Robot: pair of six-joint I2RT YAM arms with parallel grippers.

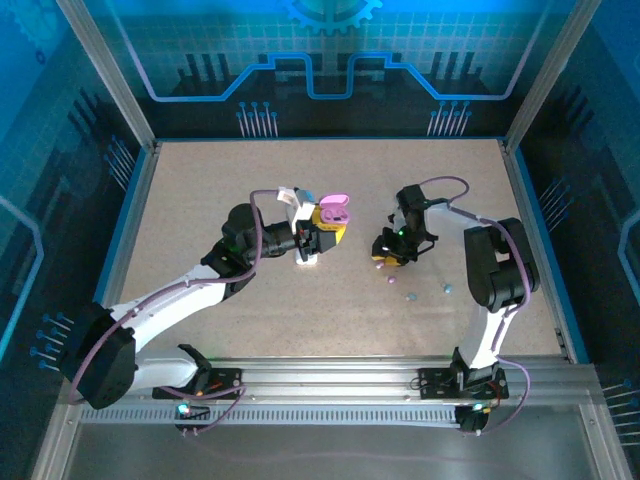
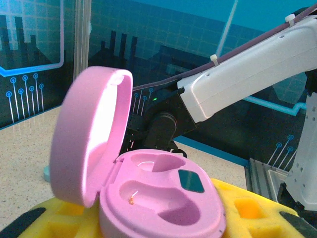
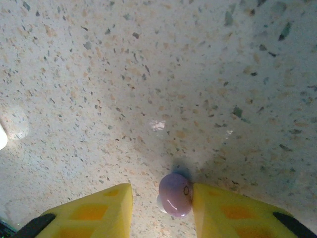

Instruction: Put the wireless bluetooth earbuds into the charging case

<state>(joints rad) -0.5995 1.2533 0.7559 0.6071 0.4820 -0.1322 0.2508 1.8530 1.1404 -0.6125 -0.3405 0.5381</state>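
The pink-purple earbud (image 3: 174, 195) is a glossy little bead lying on the speckled table (image 3: 148, 74). It sits between the parted yellow fingers of the right gripper (image 3: 161, 196), touching one pad (image 3: 218, 208) and clear of the other, so it isn't pinched. Well off to the left, the left gripper (image 2: 154, 217) is clamped round the pink charging case (image 2: 168, 193), whose lid stands open over two empty wells.

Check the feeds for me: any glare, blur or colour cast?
Top external: blue cast from the backdrop, table evenly lit, loose buds tiny specks. Left wrist: pink case sharp at the base, soft sheen on its slightly blurred lid, background dim. Right wrist: purple bud sharp with a small highlight, glare spots on the table.
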